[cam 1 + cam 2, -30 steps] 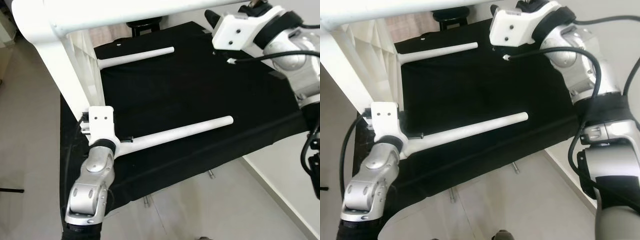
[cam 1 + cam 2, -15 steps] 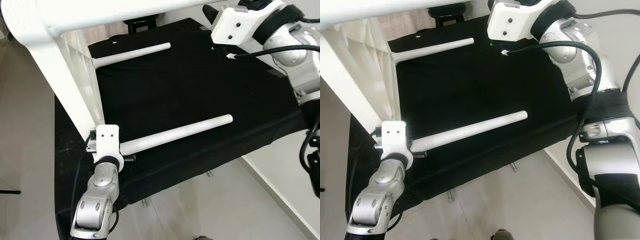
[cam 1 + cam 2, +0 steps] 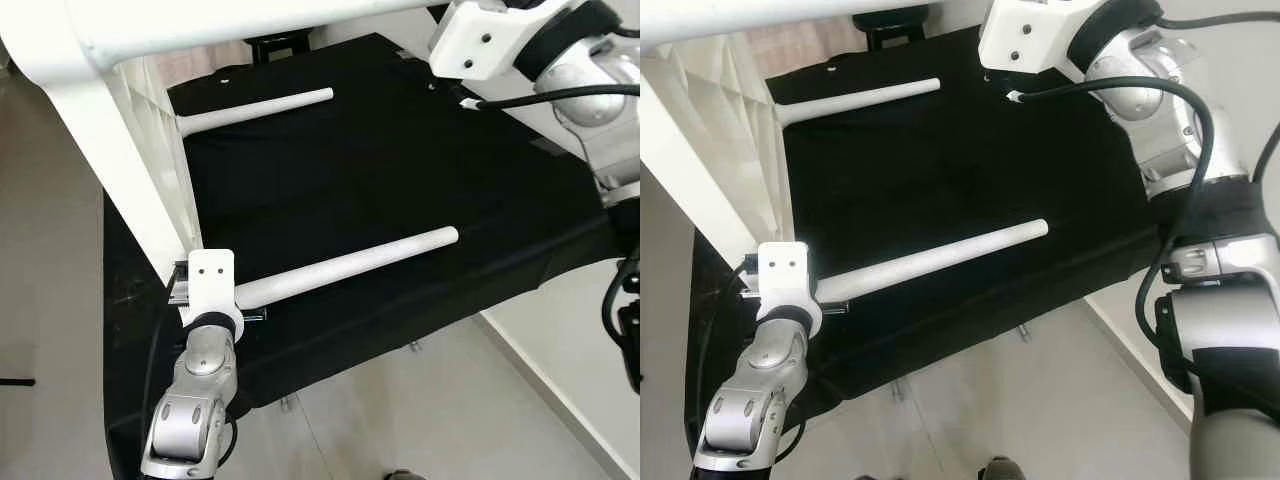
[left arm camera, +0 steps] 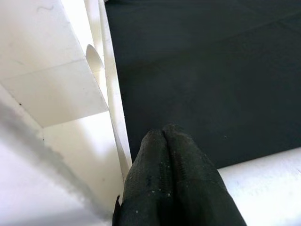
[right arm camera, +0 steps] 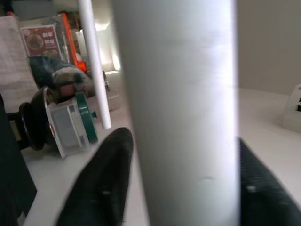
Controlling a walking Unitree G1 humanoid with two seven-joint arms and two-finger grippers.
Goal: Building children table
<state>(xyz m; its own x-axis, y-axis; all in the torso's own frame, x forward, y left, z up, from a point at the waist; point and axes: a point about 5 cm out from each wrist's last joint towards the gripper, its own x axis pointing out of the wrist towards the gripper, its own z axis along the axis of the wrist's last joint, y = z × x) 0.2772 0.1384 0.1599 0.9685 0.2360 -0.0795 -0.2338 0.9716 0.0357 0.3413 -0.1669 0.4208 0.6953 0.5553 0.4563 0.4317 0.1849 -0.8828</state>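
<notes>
A white children's table stands tipped on its side over a black-covered worktop, legs pointing right. The left gripper, fingers pressed together, sits beside the near leg. The right gripper clamps an upper leg. It looks rigid, light and smooth (likely slippery); hold the legs near their bases.

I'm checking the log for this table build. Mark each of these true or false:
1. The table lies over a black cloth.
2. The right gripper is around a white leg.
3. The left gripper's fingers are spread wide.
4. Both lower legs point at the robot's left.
1. True: the table is tipped over the black cloth.
2. True: the right gripper straddles a white leg.
3. False: the left gripper has its fingers pressed together.
4. False: the near leg and the far leg point toward its right.
</notes>
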